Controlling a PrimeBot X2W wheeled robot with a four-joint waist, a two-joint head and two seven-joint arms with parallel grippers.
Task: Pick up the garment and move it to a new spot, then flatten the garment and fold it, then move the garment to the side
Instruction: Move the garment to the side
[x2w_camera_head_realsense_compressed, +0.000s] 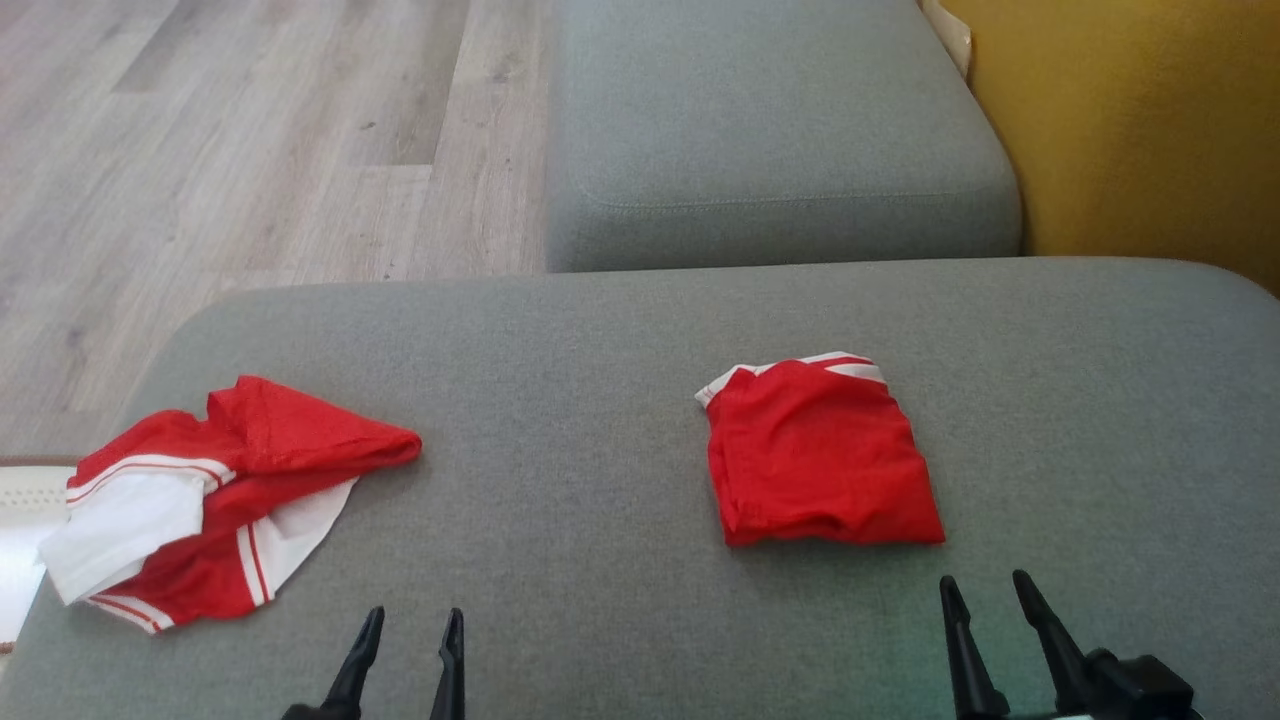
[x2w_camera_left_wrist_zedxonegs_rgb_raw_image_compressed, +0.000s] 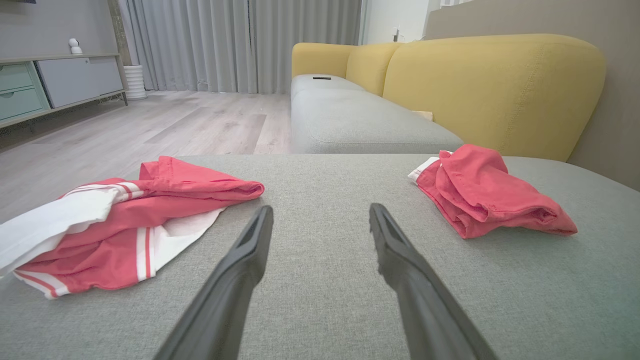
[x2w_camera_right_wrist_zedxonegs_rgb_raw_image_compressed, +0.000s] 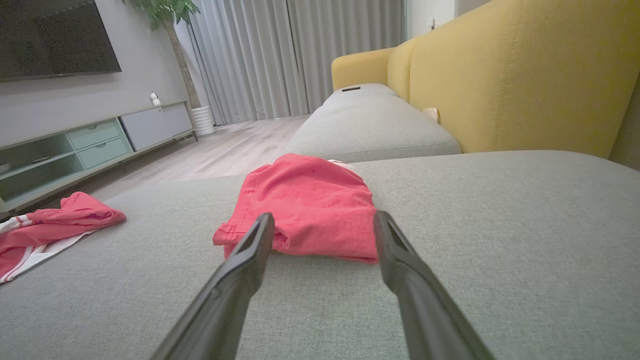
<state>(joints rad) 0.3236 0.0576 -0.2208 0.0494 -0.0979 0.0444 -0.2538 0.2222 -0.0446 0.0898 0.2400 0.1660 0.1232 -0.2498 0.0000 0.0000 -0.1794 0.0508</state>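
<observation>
No readable text, labels or signs.

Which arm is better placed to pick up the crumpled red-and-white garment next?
Left. The left claw stands open nearer the crumpled garment on the grey cushion; the right claw sits in front of the folded red garment.

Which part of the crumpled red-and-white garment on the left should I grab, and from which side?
On the crumpled garment, take the bunched red ridge near its right tip. It stands raised in thick folds, while the white parts lie flat. The open left gripper can probably come in from the near side, straight ahead.
</observation>
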